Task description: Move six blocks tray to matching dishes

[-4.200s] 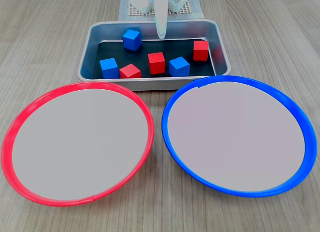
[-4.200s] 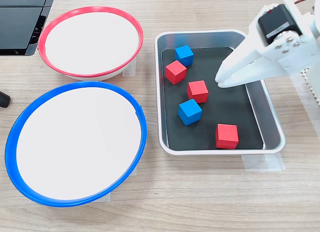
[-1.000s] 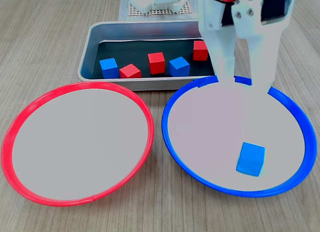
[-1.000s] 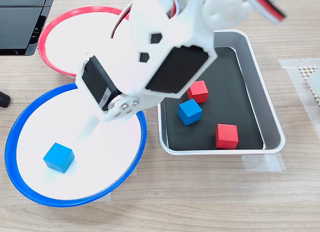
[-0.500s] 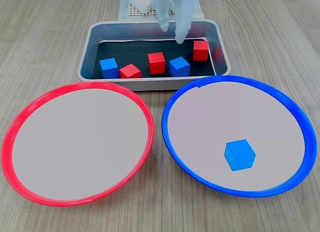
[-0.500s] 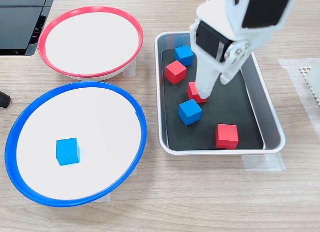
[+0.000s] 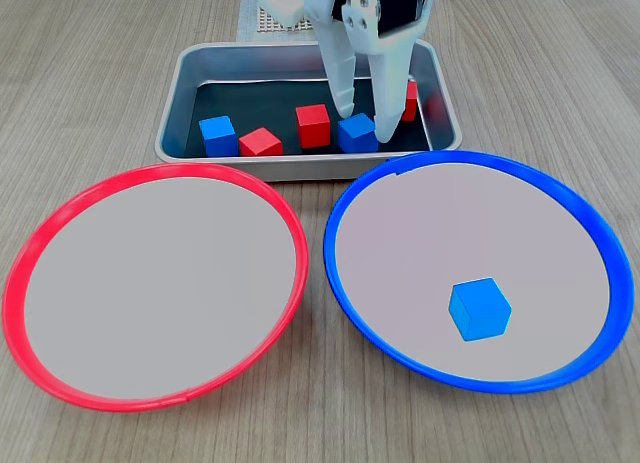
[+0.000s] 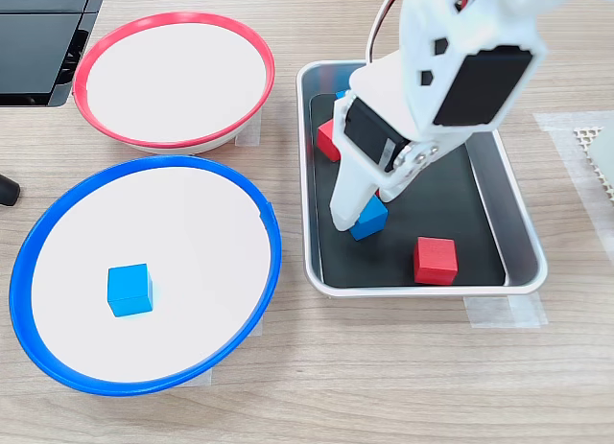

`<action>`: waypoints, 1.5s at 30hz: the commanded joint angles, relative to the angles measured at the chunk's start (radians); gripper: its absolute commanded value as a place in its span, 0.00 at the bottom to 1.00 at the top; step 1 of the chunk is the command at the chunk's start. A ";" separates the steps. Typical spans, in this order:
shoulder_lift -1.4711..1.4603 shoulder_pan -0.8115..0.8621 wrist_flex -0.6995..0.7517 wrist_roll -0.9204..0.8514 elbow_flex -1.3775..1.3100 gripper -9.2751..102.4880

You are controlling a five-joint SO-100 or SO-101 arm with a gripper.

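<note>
The grey tray (image 7: 178, 83) (image 8: 523, 223) holds several blocks. My gripper (image 7: 366, 124) (image 8: 359, 212) is down in it, open, its white fingers on either side of a blue block (image 7: 357, 134) (image 8: 370, 220). Also in the tray are a blue block (image 7: 217, 136), red blocks (image 7: 260, 141) (image 7: 313, 125) and a red block (image 7: 408, 100) partly behind one finger. A red block (image 8: 435, 260) lies near the tray's front in a fixed view. One blue block (image 7: 479, 309) (image 8: 129, 290) rests in the blue-rimmed dish (image 7: 400, 183) (image 8: 192, 204). The red-rimmed dish (image 7: 150, 283) (image 8: 173, 80) holds nothing.
A white perforated mat (image 7: 264, 21) (image 8: 597, 147) lies behind the tray under the arm's base. A black flat object (image 8: 43, 41) sits at the table's corner beside the red-rimmed dish. Tape strips (image 8: 504, 312) hold the tray to the wooden table.
My gripper has come down from above the tray to straddle the blue block in its middle. The blue block in the blue-rimmed dish lies still.
</note>
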 commanded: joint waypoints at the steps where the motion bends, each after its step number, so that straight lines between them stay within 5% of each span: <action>1: -0.005 0.023 -0.020 -0.011 0.008 0.24; 9: -0.026 0.020 0.008 -0.003 -0.025 0.08; 14: 0.008 -0.028 0.328 0.098 -0.308 0.08; 17: -0.023 -0.046 0.383 0.298 -0.568 0.08; 21: -0.127 -0.069 0.244 0.476 -0.778 0.08; 27: -0.314 -0.089 -0.040 0.517 -0.808 0.08; 35: -0.351 -0.091 -0.081 0.410 -0.704 0.26; 38: -0.270 -0.086 -0.021 0.407 -0.647 0.08; 45: 0.083 -0.066 0.357 0.457 -0.336 0.08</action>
